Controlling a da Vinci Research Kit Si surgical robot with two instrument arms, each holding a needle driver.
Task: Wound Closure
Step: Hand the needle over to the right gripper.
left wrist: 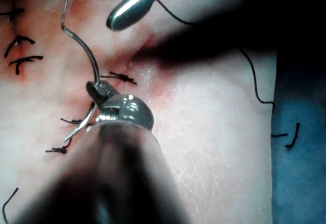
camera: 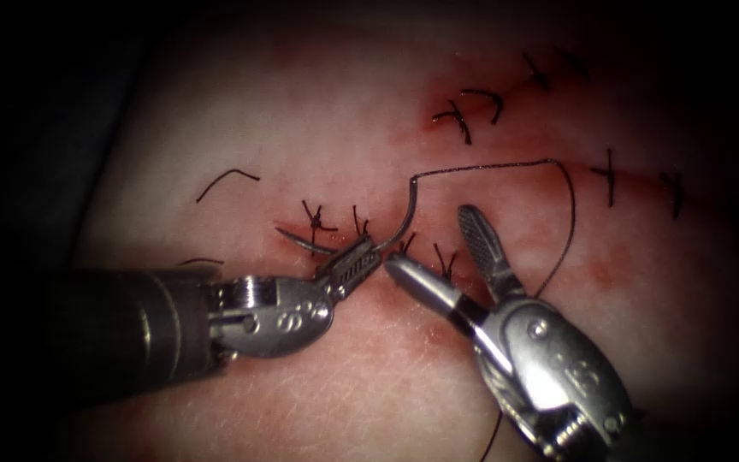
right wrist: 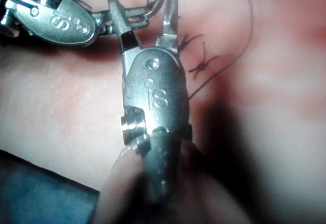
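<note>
Left tool [camera: 361,261]: jaws pressed together on the needle [camera: 404,218], gripping near the middle of its curve. In the left wrist view the same tool [left wrist: 99,91] clamps the needle [left wrist: 84,56]; its shaft is a dark blur.

Needle: lies over the cut [camera: 438,274] among the knots. The pointed end [camera: 288,235] lies to the left of the jaws, low against the tissue [camera: 301,111]; whether it enters the tissue cannot be told. The tail end rises to the thread [camera: 506,164].

Thread: runs right from the needle, arcs down past the right tool [camera: 438,248], then passes behind its body.

Right tool: jaws spread, holding nothing, just right of the needle; also seen in its own wrist view [right wrist: 145,12].

Stitches [camera: 464,115]: tied, along the cut.

Cut thread end [camera: 224,181]: loose, left of the cut.
</note>
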